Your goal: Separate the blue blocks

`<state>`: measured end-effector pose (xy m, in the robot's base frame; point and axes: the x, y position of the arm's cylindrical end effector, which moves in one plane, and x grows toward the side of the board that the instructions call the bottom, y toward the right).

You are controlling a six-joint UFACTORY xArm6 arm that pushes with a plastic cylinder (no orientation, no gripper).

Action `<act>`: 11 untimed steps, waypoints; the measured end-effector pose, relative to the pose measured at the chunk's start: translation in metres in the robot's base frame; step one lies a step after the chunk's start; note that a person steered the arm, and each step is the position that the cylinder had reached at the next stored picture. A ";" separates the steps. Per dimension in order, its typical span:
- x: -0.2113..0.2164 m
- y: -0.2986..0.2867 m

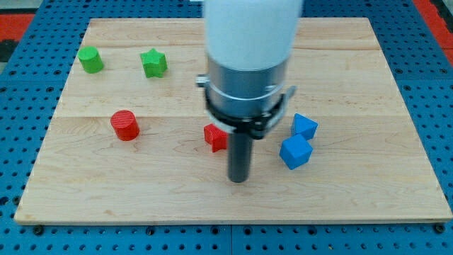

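Observation:
Two blue blocks lie close together at the view's right of centre: a smaller blue block (304,126) above and a blue cube (295,151) below it, touching or nearly touching. My tip (238,179) rests on the board to the left of the blue cube, about a block's width or more away from it. A red block (214,137) sits just left of the rod, partly hidden by it.
A red cylinder (125,125) lies at the left of centre. A green block (90,60) and a green star block (153,63) lie at the top left. The wooden board (368,198) sits on a blue pegboard surface (432,71).

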<state>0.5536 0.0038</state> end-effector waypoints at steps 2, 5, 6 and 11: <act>-0.053 -0.027; 0.012 0.125; -0.031 0.165; 0.000 0.003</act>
